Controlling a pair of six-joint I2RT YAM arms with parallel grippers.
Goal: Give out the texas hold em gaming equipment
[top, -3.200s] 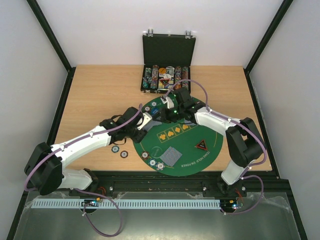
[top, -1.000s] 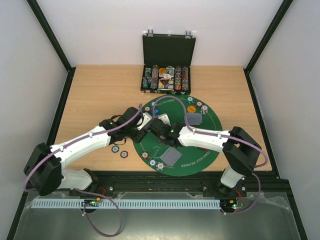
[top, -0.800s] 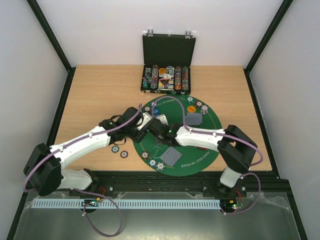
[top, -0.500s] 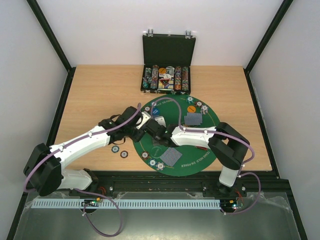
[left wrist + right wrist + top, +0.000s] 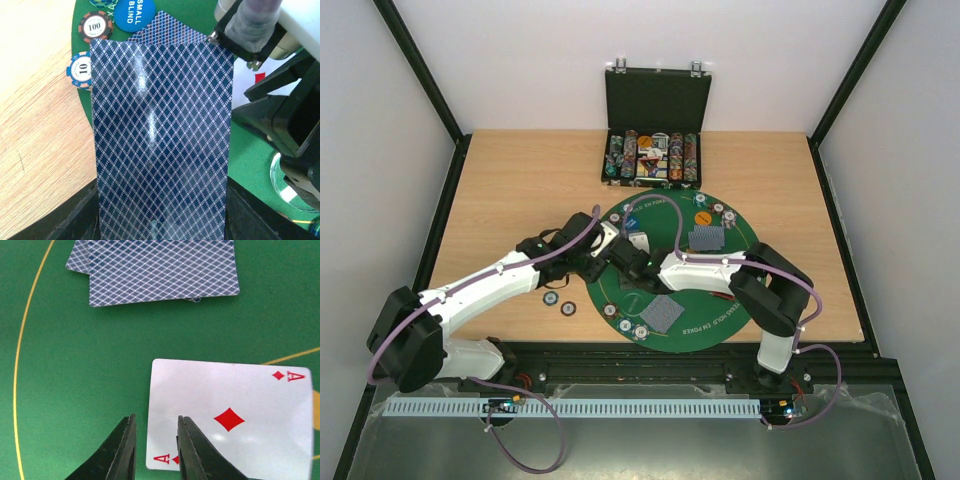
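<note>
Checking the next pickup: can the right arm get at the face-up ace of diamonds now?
Likely yes: the right tool hangs over the ace of diamonds, which lies uncovered on the mat.

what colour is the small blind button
The small blind button is blue with white lettering, clearest in the left wrist view.
</note>
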